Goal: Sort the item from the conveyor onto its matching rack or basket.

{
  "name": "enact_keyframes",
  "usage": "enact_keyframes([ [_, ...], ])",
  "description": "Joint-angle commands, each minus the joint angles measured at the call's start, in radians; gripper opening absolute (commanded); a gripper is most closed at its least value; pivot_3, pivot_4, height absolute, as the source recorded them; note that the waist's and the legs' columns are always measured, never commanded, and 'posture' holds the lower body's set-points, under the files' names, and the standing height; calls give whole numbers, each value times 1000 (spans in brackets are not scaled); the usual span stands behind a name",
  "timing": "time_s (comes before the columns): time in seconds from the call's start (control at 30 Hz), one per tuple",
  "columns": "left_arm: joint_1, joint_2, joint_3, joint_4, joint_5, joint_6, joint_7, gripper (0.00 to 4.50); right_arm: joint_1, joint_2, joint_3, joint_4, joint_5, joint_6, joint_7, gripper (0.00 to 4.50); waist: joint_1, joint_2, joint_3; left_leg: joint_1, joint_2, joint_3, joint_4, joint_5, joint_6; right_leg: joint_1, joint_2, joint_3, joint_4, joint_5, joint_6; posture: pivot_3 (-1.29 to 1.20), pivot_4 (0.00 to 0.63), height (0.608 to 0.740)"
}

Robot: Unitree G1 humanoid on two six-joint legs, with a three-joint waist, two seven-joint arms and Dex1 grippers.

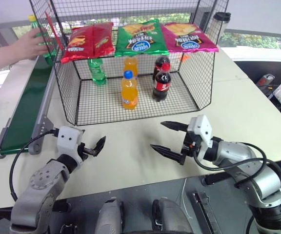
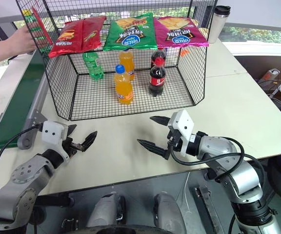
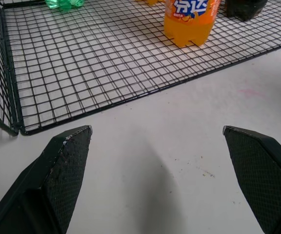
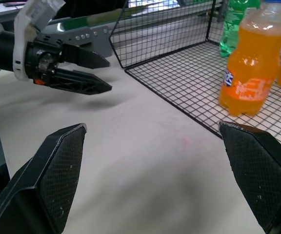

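The green bottle (image 1: 37,35) (yellow-capped) is held upright by a person's hand (image 1: 27,44) at the far end of the conveyor (image 1: 26,109), just beside the outer left wall of the wire cage (image 2: 52,87). Both pincers are seen released and empty above the bare desk (image 1: 238,112) in front of the cage: the left pincer (image 2: 82,141) near the conveyor's near end, the right pincer (image 2: 152,131) spread wide.
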Motion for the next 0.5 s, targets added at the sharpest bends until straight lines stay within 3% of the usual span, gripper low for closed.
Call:
enact_keyframes([
  [0.03,0,-4,8,-43,3,-6,9,4470,-19,20,-14,5,4,-15,-16,4500,0,0,0,0,0,0,0,0,0,0,0,0,0,0,0,0,150,740],
  [0.5,-47,-24,66,-35,49,-60,79,4470,-31,56,-15,81,-11,-17,-48,4500,0,0,0,0,0,0,0,0,0,0,0,0,0,1,1,0,150,740],
])
